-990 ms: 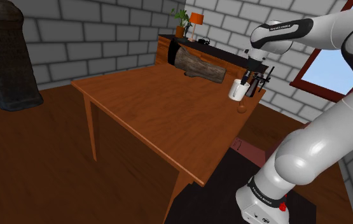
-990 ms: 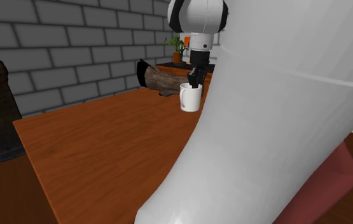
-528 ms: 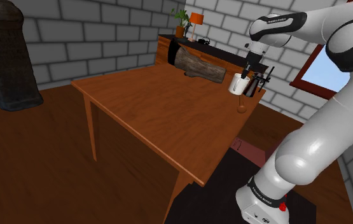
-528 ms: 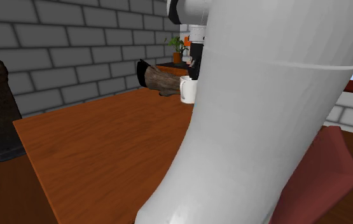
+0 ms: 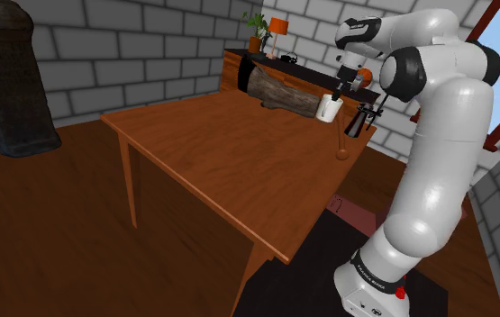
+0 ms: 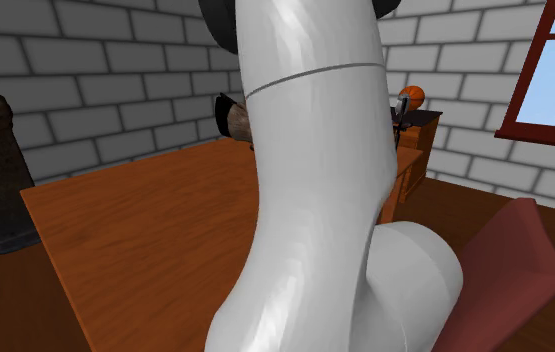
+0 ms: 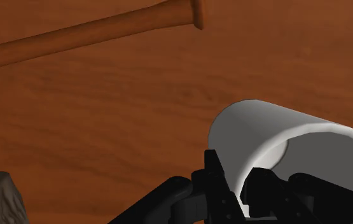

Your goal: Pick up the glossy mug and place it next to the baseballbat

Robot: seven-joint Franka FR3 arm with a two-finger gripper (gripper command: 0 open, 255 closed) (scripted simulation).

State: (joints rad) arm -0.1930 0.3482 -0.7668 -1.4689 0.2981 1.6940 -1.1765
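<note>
The gripper (image 5: 336, 93) is clamped on the white mug (image 5: 329, 109) by its rim, one finger inside and one outside (plain in the wrist view). In the shoulder view it hangs by the table (image 5: 221, 153) at its far corner, 2 o'clock from the middle. Bare wood lies open toward 8 o'clock. A log (image 5: 281, 92) lies at the mug's 10 o'clock. The bat (image 7: 86, 35) lies on the wood, one end cut off. In the second exterior view the arm (image 6: 315, 180) covers that corner.
</note>
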